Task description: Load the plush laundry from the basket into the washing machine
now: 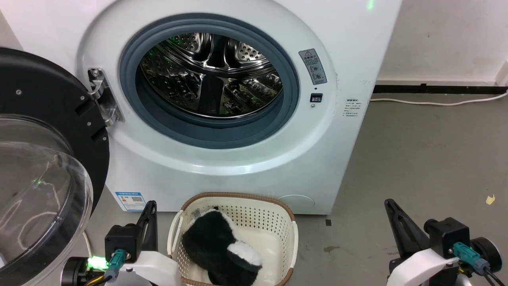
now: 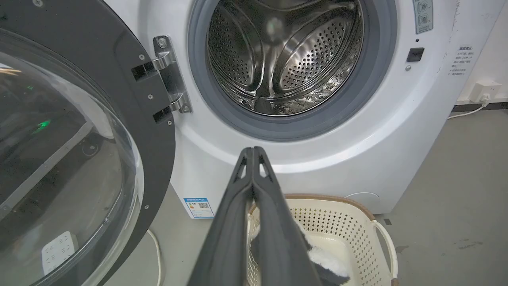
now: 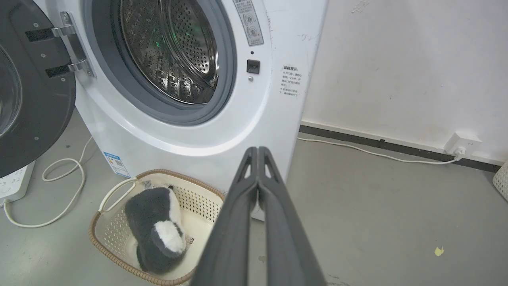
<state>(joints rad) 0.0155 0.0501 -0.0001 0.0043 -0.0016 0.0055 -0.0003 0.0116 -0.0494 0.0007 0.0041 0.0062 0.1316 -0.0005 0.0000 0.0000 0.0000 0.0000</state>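
Observation:
The black plush laundry (image 1: 220,248) with white furry patches lies in the left half of the cream basket (image 1: 278,222), which stands on the floor before the washing machine (image 1: 222,167). The washer's black-rimmed bubble door (image 1: 35,174) is swung wide open to the left, and the steel drum (image 1: 210,75) is bare inside. My left gripper (image 1: 150,206) is shut and holds nothing, just left of the basket. Far to the right, my right gripper (image 1: 389,204) is shut with nothing in it. The plush (image 3: 156,228) and basket (image 3: 115,234) lie left of the right gripper (image 3: 258,151). The left gripper (image 2: 253,151) hides part of the plush (image 2: 325,258) only in its own wrist view.
A white cable (image 1: 436,103) runs along the floor by the back wall to a socket (image 3: 462,143). Another white cord (image 3: 59,186) loops on the floor under the open door. A yellow scrap (image 1: 491,199) lies on the grey floor at right.

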